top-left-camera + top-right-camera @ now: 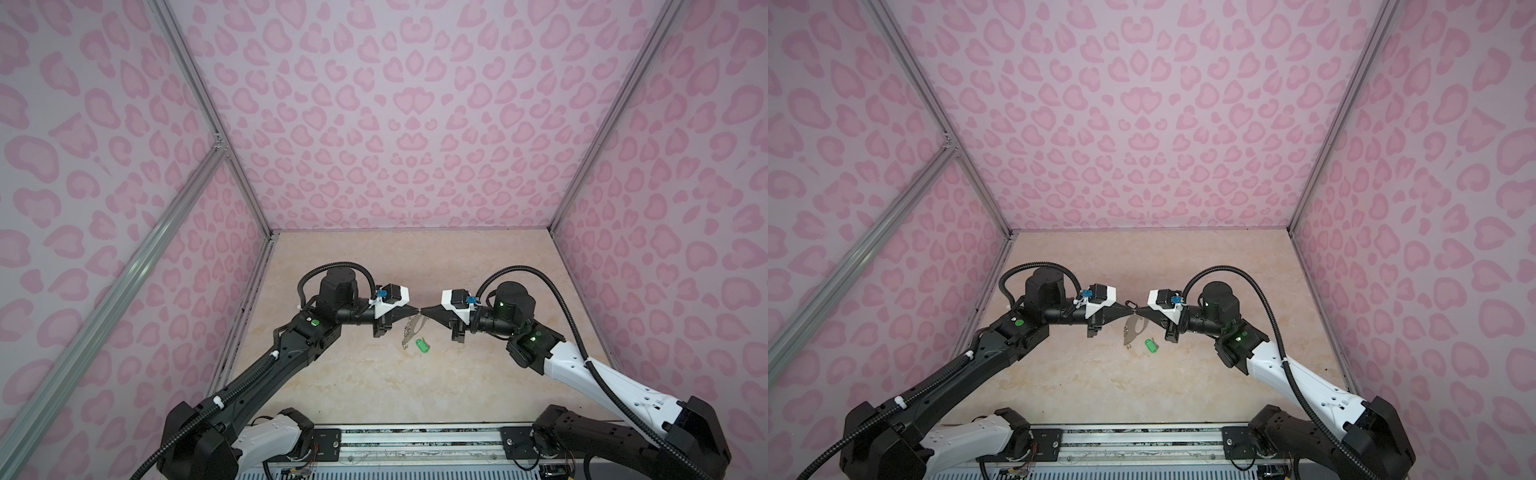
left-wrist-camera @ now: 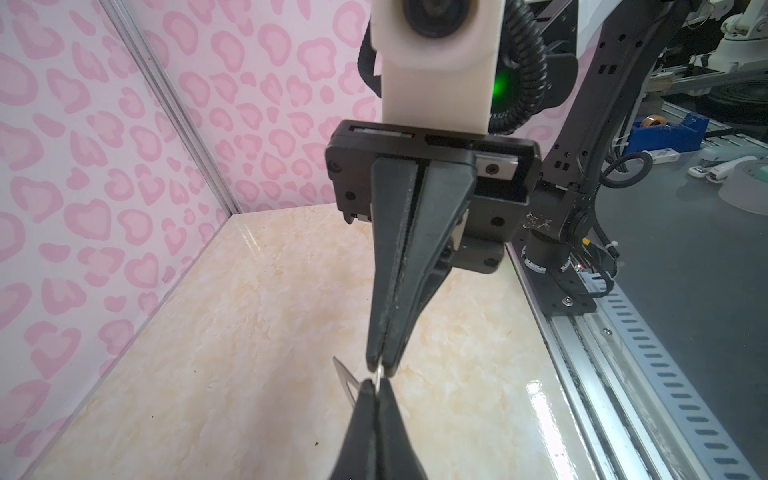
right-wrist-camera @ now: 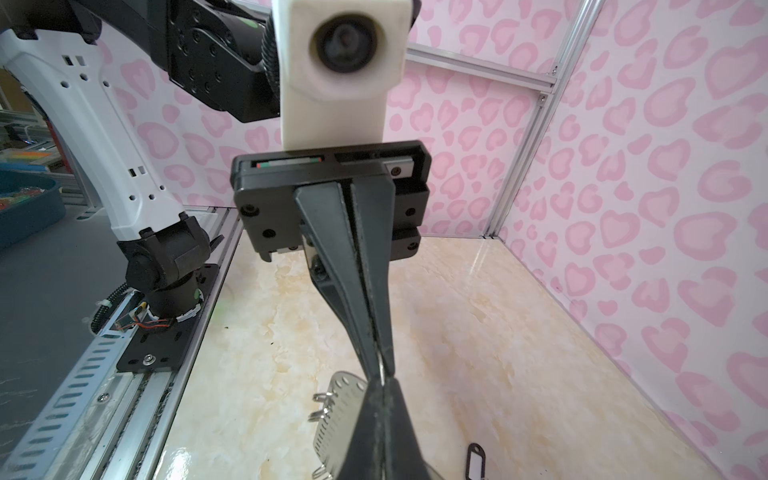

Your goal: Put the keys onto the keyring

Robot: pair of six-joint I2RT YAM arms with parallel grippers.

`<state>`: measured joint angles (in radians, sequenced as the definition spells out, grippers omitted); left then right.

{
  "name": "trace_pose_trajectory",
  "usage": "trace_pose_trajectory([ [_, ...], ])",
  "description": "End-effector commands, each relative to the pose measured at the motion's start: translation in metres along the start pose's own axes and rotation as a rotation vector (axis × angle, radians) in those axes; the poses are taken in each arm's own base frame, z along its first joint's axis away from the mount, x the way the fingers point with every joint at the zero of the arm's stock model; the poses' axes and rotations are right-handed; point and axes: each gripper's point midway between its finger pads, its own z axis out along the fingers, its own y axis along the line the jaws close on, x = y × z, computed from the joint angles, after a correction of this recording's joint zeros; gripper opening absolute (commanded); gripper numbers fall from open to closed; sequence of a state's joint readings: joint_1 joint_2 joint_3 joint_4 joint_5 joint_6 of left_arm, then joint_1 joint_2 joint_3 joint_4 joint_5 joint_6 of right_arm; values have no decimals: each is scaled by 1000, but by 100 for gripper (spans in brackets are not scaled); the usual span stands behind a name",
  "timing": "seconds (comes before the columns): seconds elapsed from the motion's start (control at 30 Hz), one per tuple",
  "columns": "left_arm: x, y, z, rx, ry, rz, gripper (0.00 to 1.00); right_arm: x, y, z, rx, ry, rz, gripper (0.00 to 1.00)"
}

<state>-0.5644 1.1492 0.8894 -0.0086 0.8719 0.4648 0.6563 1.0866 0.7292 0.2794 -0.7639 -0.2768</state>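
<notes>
left tool (image 2: pixel 376 386): nearest my wrist camera, with its jaws pressed together on a thin bright wire. I take the wire for one of the keyring's rings.
right tool (image 2: pixel 380 365): tip to tip with the left tool, and its jaws are closed on the same bit of wire from the opposite side.
keyring (image 3: pixel 336 415): the grey plate hangs just under the meeting tips, beside the right tool's fingers. As far as I can judge it is clear of the tabletop (image 1: pixel 374 395). Spare split rings (image 3: pixel 321 400) stick out along its edge.
green key (image 1: pixel 424 345): on the tabletop under the tips, a little toward the right tool's side, and neither tool touches it.
black key (image 3: pixel 473 457): also on the tabletop, on the far side of the right tool from the plate. Only its tag shows clearly.
step in hand: I judge I am working a split ring open between the two tools. No key is on the keyring yet.
doing it well: I would pinch at the very tips and spread the coil gently without twisting. The wire is thin and springy and could snap free.
watch for: one tool must let go to fetch a key, so the other needs a firm hold on the plate first or the plate swings and drops.
</notes>
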Motion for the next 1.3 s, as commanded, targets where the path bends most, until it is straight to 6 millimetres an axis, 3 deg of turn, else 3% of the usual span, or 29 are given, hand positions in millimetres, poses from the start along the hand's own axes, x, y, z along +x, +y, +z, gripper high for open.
trace_pose_trajectory([
  [0.0, -9, 6, -1, -33, 8, 28, 4, 14, -14, -6, 102, 87, -31, 19],
  [0.1, -3, 10, 0, -69, 92, 59, 4, 20, -18, -12, 144, 136, -52, 24],
  [0.47, 6, 12, 0, -92, 298, 136, 4, 10, -12, -11, 113, 92, -53, 24],
  [1.27, 4, 3, 4, -56, 317, 165, 3, 15, -6, 10, 42, 65, -18, 8],
])
